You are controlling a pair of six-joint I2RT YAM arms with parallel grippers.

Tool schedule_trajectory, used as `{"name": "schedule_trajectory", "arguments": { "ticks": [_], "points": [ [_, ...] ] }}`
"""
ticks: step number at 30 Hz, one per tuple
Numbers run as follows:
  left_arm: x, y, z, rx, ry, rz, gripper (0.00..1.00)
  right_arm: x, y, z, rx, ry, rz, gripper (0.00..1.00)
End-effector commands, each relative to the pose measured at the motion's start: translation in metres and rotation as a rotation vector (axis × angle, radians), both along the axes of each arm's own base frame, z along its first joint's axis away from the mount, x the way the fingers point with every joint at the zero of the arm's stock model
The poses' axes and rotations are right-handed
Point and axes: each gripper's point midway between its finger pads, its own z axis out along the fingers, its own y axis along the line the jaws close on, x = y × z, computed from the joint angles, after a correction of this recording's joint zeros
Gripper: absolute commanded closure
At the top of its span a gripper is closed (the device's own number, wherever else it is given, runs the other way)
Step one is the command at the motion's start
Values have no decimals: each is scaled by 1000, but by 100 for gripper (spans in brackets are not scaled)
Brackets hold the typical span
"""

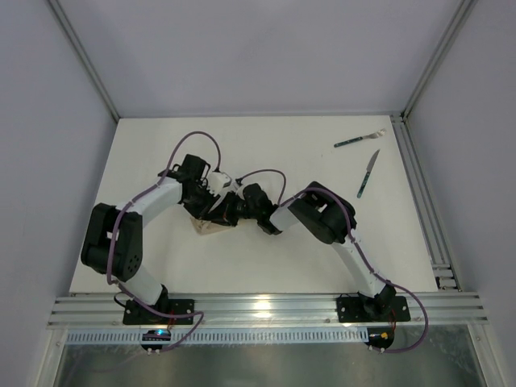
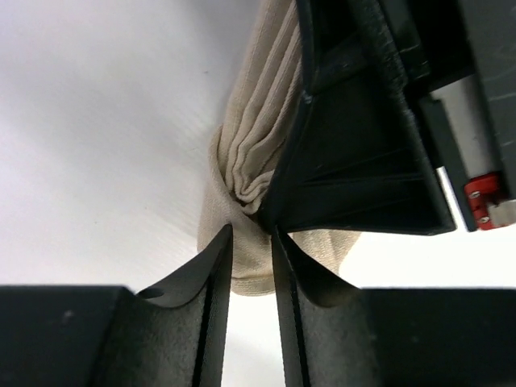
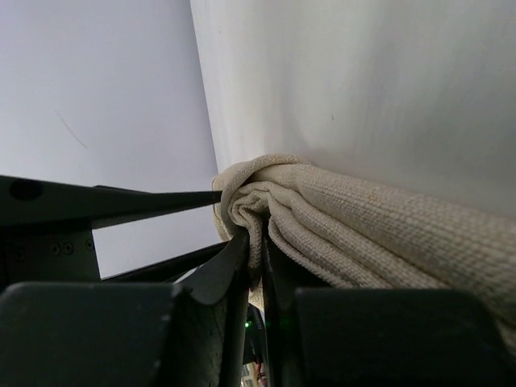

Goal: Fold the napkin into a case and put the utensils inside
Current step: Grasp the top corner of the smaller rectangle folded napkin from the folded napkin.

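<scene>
Napkin, beige and ribbed, lies bunched into a thick wad of stacked folds on the white table, a little left of the middle. From above only a tan corner of it shows beneath the two wrists that meet over it. Seen close, its layers curl round into a rounded end, with the cloth trailing away from that end in a broad fold. The right gripper has its jaws drawn nearly together on that curled end, and a ridge of fabric dips into the thin slit between the tips, so it pinches the napkin. The left gripper comes in from the opposite side at the wad's lower edge. Its jaws stand a little apart with a slim gap, and cloth shows in the gap at the tips. Whether they press the cloth cannot be told. The two grippers are close together, one black finger of the right lying against the folds just above the left tips. Well apart from all this, toward the far right corner of the table, lie the fork and the knife, both green-handled and not touching each other. The fork's tines point toward the metal rail along the right edge, and the knife lies just nearer, its blade pointing away.
</scene>
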Motion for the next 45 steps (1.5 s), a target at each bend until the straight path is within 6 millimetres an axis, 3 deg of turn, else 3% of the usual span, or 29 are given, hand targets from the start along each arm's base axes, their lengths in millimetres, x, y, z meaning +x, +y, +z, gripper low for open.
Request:
{"name": "schedule_trajectory", "arguments": {
  "ticks": [1, 8, 13, 18, 20, 24, 28, 31, 38, 45],
  "points": [
    [-18, -14, -14, -76, 85, -67, 69, 15, 4, 11, 13, -47, -66, 85],
    [-24, -26, -12, -152, 105, -109, 58, 16, 1, 6, -3, -28, -83, 80],
    [-19, -24, 10, -253, 118, -76, 54, 17, 1, 7, -5, -28, -92, 80],
    [-30, -26, 26, -303, 139, -117, 50, 19, 3, 5, 1, -24, -93, 90],
    [-33, -25, 22, -290, 151, -118, 50, 19, 4, 5, 1, -24, -93, 93],
    [-18, 2, -5, -112, 102, -59, 49, 19, 4, 7, 3, -30, -93, 94],
    [-4, 3, -5, -36, -8, -62, 49, 19, 4, 8, 3, -35, -87, 94],
    [3, 0, -6, -13, -72, -73, 53, 18, 4, 10, 11, -40, -78, 94],
    [-2, 7, -27, 24, -39, -59, 98, 12, 3, 26, 12, -103, -31, 74],
    [-2, 6, -16, 2, -68, -55, 100, 19, -12, 19, -16, -109, -51, 70]
  ]
}}
